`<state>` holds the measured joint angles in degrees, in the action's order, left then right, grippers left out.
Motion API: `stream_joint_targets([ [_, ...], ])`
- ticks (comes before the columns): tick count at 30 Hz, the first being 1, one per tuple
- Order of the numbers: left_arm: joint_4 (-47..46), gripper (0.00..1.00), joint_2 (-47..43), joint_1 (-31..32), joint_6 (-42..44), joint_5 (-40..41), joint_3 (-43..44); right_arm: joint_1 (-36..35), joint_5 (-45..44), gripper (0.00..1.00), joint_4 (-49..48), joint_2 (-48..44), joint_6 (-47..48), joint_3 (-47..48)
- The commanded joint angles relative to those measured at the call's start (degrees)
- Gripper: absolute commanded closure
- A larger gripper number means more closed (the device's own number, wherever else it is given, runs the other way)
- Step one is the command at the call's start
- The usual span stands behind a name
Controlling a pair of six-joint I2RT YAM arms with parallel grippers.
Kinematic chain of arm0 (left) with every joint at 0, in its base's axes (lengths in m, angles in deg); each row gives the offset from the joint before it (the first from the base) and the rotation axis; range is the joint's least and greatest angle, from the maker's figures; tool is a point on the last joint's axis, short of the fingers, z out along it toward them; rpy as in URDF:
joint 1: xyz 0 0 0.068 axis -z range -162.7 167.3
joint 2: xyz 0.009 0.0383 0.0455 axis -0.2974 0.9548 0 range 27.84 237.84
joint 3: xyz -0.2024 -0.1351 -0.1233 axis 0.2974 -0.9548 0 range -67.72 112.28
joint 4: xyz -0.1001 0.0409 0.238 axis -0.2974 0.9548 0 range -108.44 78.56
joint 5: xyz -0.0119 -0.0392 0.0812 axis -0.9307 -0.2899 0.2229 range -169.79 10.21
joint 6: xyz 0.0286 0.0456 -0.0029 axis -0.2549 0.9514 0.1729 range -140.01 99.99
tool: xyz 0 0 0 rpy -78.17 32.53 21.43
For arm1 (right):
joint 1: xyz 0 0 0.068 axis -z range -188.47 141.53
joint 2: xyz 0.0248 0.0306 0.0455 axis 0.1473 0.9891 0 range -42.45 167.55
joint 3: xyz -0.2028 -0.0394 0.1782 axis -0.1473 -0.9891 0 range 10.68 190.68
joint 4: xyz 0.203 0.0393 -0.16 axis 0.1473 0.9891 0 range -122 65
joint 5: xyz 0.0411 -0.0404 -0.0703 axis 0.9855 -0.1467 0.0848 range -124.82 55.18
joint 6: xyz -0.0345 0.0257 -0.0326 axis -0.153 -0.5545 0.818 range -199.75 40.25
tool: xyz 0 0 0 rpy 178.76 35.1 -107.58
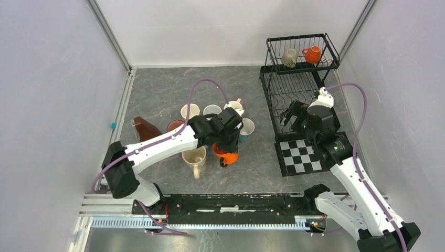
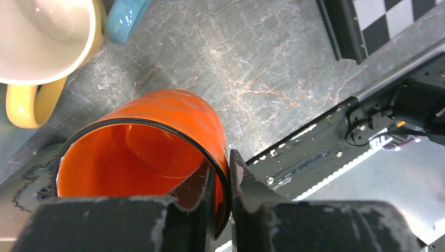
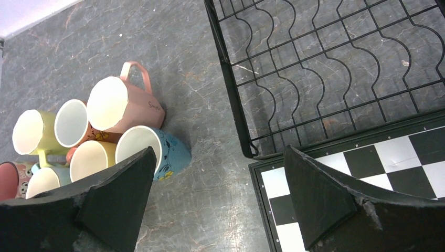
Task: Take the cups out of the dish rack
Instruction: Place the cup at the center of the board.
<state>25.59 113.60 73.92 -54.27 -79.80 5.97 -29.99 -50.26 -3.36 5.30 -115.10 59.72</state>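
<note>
Between the left gripper's (image 2: 220, 173) fingers, clamped on its wall, an orange mug (image 2: 173, 113) tilts with its mouth toward the wrist, its long axis slanting down at the table. The mug cluster (image 1: 212, 110) stands just beyond. The right gripper (image 3: 220, 150) hangs wide apart and empty over the rack's (image 3: 226, 84) near corner and the mat (image 3: 367, 168). A grey mug (image 1: 289, 56) and a second orange mug (image 1: 312, 53) sit in the upper tier, farther back; the right arm is nearer to them. The pink mug (image 3: 126, 107) seems to read "Smile".

Grey-olive mug (image 1: 289, 56), orange mug (image 1: 311, 53) in upper tier of black dish rack (image 1: 294, 92); perhaps 8 other mugs (image 1: 190, 111) outside.
</note>
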Motion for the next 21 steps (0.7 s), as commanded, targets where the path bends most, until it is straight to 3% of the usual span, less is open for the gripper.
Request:
stream_joint_targets([
  [1, -3.67, 0.98, 0.93, 0.42, 3.44, 3.59, -0.48, 0.17, -2.01, 0.02, -0.16, -0.72, -1.18, 1.87],
  [21, -12.14, 0.98, 8.37, 2.21, 3.38, 12.6, -9.76, 0.17, 2.43, 0.02, -5.07, -2.83, 4.19, -0.43],
])
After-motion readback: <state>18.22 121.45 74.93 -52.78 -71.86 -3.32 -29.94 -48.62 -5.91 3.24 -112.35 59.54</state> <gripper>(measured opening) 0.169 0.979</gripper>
